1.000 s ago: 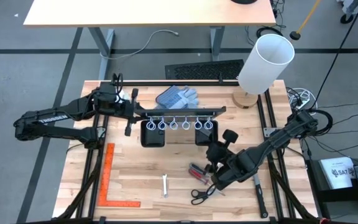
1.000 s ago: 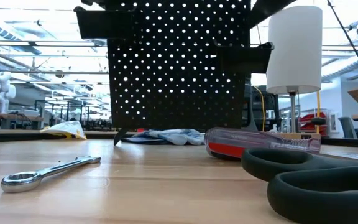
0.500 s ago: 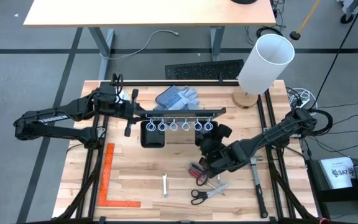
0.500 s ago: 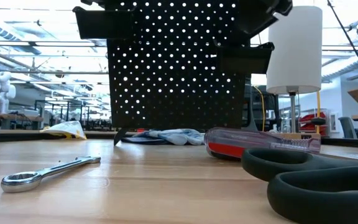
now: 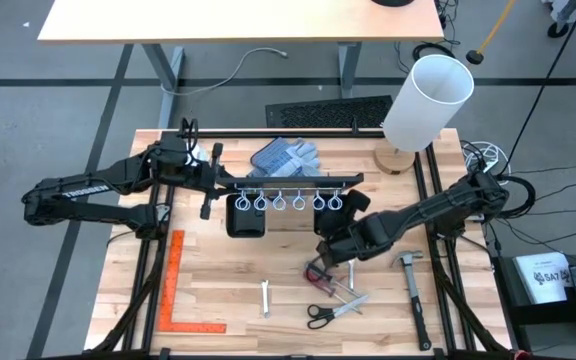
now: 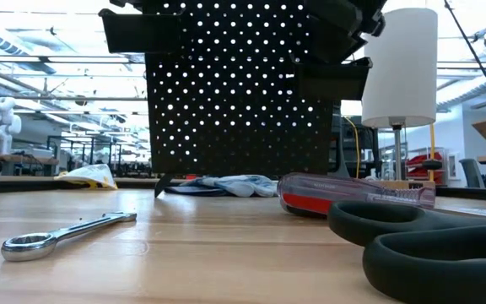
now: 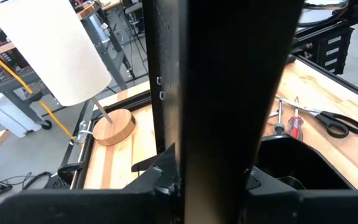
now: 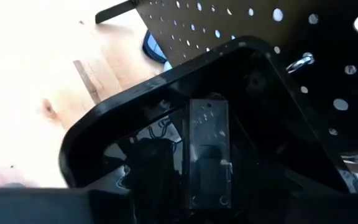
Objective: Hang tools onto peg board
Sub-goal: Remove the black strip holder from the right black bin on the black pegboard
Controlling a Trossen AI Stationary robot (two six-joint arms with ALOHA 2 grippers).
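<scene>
Right gripper (image 5: 330, 243) is seen hanging just over the right bin (image 5: 325, 221) at the front of the peg board (image 5: 288, 181), and nothing is seen carried in it; whether it is spread or closed cannot be told. From its wrist view the bin (image 8: 166, 124) is looked straight into, and a pale oblong shape is glimpsed inside, though what it is cannot be made out.

Left gripper (image 5: 208, 185) is clamped on the board's left end, so the panel is steadied.

On the table the tools are left lying: the red-handled screwdriver (image 5: 318, 271) just in front of the right bin, the scissors (image 5: 330, 312) nearer the front edge, 1 silver wrench (image 5: 265, 298) to their left and well apart. A hammer (image 5: 413, 290) is noted off to the right. None is hung yet; the 6 wire rings (image 5: 298, 201) look bare.

Trouble could be had here. If the wrist is swung low on the way to the screwdriver, the bin lip or the rings could be clipped and the board jolted in the left clamp. The screwdriver's round handle could also be rolled away by an off-centre touch, and the scissors lie close enough to be nudged.
</scene>
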